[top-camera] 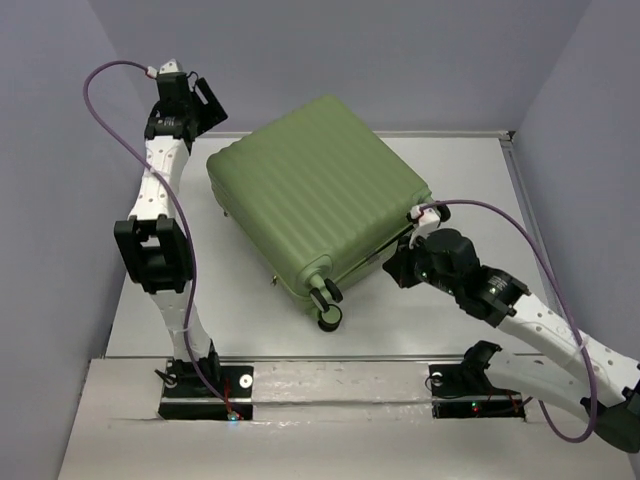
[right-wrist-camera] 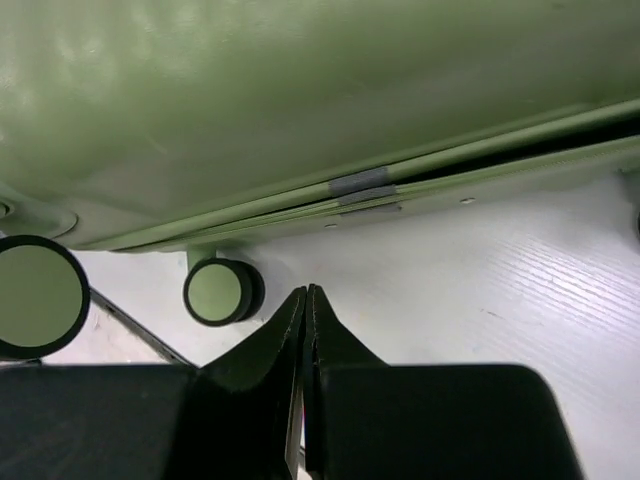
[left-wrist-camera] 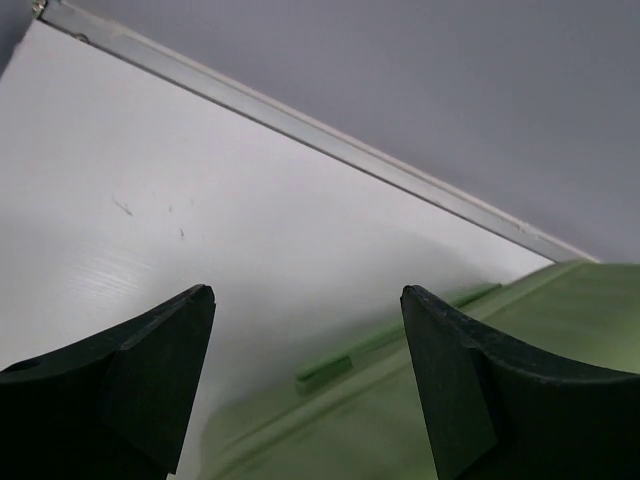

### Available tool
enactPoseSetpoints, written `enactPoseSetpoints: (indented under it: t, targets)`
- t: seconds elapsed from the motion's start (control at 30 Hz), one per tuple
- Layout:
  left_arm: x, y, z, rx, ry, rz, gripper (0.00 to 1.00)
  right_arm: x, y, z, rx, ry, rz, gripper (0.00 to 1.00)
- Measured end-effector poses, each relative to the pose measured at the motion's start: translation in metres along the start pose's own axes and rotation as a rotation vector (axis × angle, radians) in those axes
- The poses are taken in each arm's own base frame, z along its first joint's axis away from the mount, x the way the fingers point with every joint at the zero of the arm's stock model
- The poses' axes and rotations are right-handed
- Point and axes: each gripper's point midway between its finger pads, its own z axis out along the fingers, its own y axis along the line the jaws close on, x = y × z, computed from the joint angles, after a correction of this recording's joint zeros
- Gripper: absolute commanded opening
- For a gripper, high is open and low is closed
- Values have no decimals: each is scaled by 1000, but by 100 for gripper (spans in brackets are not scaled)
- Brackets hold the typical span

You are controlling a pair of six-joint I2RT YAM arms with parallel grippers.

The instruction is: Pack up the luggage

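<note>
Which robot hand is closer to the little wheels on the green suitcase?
Right. The right gripper sits just beside the wheels; the left gripper hovers at the far corner of the luggage.

left gripper [top-camera: 207, 100] behind luggage [top-camera: 318, 195], right gripper [top-camera: 398, 262] to right

One luggage [top-camera: 320, 190] lies on one table [top-camera: 460, 170]. Two arms are in view, one left arm [top-camera: 155, 220] and one right arm [top-camera: 520, 310]. Each carries one gripper, so there are two: the left gripper [left-wrist-camera: 306, 300] and the right gripper [right-wrist-camera: 306, 295]. Each has two dark fingers [left-wrist-camera: 150, 370], four in all. There are two purple cables [top-camera: 115, 130], one along each arm, and two black base plates [top-camera: 205, 392], one under each arm. From above, three black wheels [top-camera: 327, 318] show at the case's near corner. The right wrist view shows two, both with green hubs, and two small grey patches [right-wrist-camera: 360, 185] on the seam.
</note>
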Motion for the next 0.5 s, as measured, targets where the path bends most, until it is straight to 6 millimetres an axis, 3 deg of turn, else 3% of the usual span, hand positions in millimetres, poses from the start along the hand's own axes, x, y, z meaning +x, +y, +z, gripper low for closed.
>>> enactPoseSetpoints:
  t: [0.1, 0.23, 0.37, 0.5]
  targets:
    - [-12, 15, 20, -14, 10, -8, 87, 5, -9, 2, 47, -2, 27, 7]
    - [-20, 17, 42, 9, 20, -6, 83, 23, -34, 31, 199, 69, 39, 7]
    - [5, 18, 65, 20, 90, 16, 80, 40, -77, 53, 357, 145, 63, 7]
    - [39, 21, 80, 21, 172, 35, 80, 21, -116, 60, 462, 93, 129, 7]
